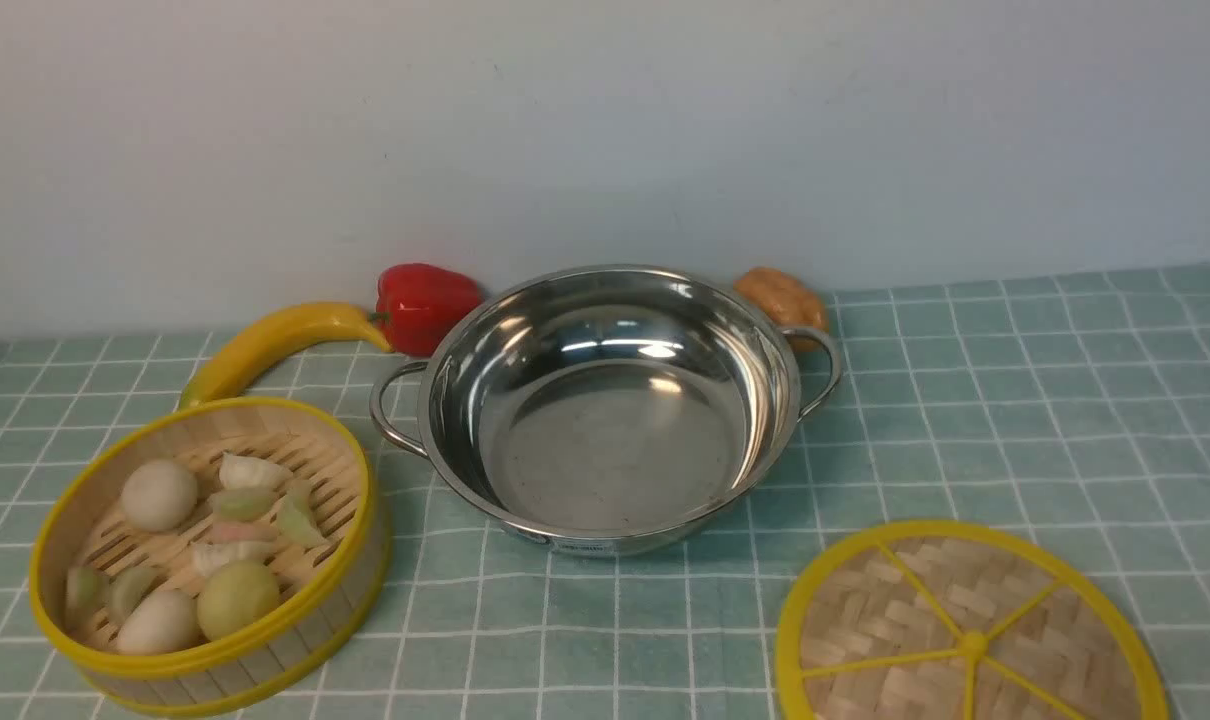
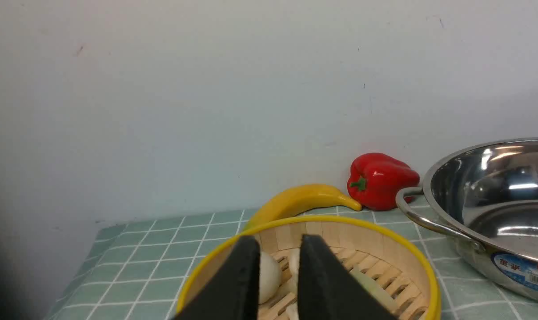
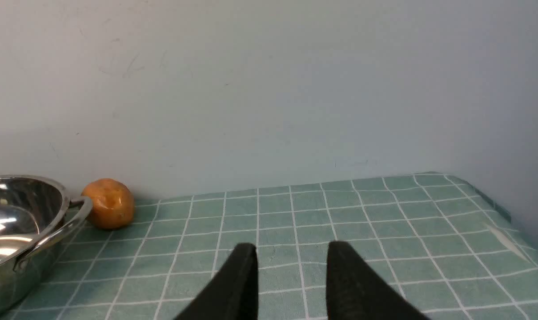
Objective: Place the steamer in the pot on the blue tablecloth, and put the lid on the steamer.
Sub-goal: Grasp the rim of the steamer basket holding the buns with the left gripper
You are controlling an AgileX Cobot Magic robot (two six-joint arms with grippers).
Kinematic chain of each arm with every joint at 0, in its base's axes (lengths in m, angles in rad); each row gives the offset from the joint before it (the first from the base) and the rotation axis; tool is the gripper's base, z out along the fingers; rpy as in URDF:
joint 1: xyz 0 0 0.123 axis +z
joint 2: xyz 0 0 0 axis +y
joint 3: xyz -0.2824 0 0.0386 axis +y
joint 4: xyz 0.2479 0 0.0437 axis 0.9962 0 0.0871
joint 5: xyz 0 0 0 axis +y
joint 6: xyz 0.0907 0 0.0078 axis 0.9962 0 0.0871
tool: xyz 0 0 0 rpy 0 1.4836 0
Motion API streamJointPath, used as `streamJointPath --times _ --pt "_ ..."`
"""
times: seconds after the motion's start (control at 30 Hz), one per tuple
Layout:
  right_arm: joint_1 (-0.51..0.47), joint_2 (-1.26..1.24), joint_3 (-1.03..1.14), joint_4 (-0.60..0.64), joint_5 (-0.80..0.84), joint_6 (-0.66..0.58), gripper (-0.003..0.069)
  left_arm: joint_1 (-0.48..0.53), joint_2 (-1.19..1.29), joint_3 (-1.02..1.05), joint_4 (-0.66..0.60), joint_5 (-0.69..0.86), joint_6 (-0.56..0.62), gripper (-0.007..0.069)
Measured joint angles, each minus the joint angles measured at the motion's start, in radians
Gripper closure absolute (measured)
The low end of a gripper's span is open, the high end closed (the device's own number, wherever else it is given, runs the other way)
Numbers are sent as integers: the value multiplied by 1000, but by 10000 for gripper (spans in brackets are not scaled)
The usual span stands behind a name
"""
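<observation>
Running past the front view's edge, lid (image 1: 1040, 620)

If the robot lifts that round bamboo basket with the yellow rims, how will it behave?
The steamer looks stiff, with its firm slatted wall, so it probably won't sag. Being thin bamboo, it may be light for its size. The loose round pieces inside, like the yellowish ball, could roll if it tips.

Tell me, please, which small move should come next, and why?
Probably the left gripper should ease toward the steamer's rim: its jaws stand apart and hold nothing, the pot is empty, and the steamer sits beside it on the cloth.
</observation>
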Motion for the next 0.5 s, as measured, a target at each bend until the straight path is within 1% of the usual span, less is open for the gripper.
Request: streamJointPath --times 0.5 --pt "0 0 0 0 0 0 419 -11 0 0 0 0 0 485"
